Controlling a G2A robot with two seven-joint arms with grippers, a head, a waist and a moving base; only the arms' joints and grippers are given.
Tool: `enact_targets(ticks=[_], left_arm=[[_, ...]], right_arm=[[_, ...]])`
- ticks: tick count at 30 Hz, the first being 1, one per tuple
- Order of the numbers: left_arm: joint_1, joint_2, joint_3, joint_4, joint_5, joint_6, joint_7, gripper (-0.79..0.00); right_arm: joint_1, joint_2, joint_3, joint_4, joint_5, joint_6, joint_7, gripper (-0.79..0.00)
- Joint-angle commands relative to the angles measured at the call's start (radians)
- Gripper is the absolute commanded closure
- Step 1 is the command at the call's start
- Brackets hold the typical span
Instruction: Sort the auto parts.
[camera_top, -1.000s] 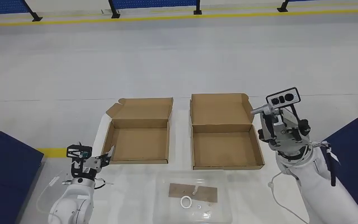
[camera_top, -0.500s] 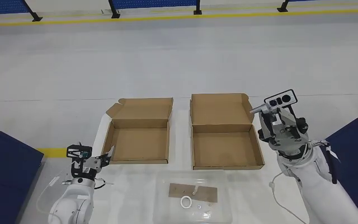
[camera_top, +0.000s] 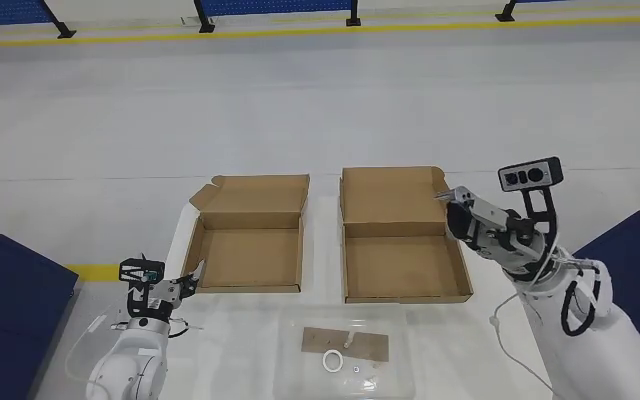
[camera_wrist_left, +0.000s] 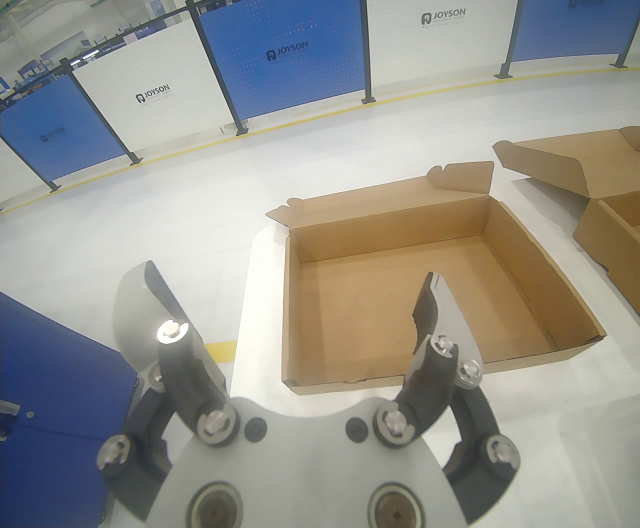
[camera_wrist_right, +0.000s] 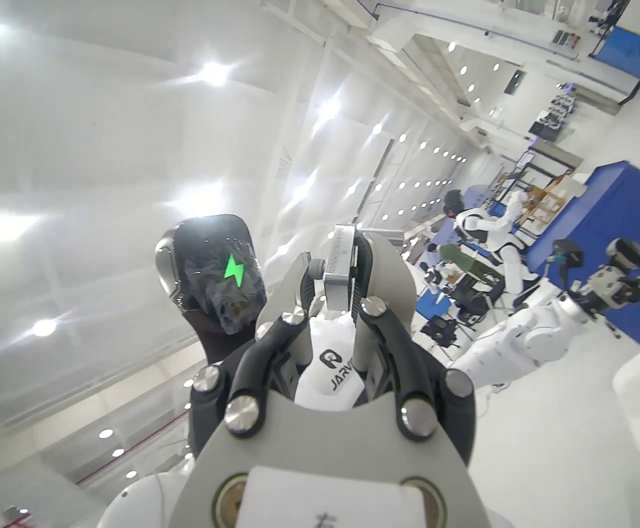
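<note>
The part (camera_wrist_right: 338, 274) is a small silver metal block with print on one face. The right arm is raised above the far right corner of the right box (camera_top: 405, 268). Its gripper (camera_top: 447, 197) is clamped on the block, which sits pinched between the fingertips. The left gripper (camera_wrist_left: 295, 305) hangs wide open and empty beside the left box (camera_wrist_left: 425, 300).

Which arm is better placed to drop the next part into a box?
Right. The right gripper is shut on a small metal part beside the right box; the left gripper is open and empty by the left box.
</note>
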Motion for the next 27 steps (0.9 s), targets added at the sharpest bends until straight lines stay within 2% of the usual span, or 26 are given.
enact_targets(ticks=[1,9,12,16,23,27], left_arm=[[0.000,0.000,0.000,0.000,0.000,0.000,0.000,-0.785],[0.000,0.000,0.000,0.000,0.000,0.000,0.000,-0.785],[0.000,0.000,0.000,0.000,0.000,0.000,0.000,-0.785],[0.000,0.000,0.000,0.000,0.000,0.000,0.000,-0.785],[0.000,0.000,0.000,0.000,0.000,0.000,0.000,-0.785],[0.000,0.000,0.000,0.000,0.000,0.000,0.000,-0.785]], right_arm=[[-0.013,-0.002,0.005,-0.004,-0.044,-0.019,-0.001,0.000],[-0.015,-0.003,0.006,-0.003,-0.048,-0.026,-0.002,0.000],[-0.019,0.001,0.046,0.000,-0.245,-0.023,-0.069,0.000],[-0.037,0.003,0.070,-0.014,-0.432,0.007,-0.124,0.000],[-0.054,0.002,0.079,-0.040,-0.671,0.015,-0.171,0.000],[-0.059,0.003,0.092,-0.057,-0.805,-0.018,-0.188,0.000]])
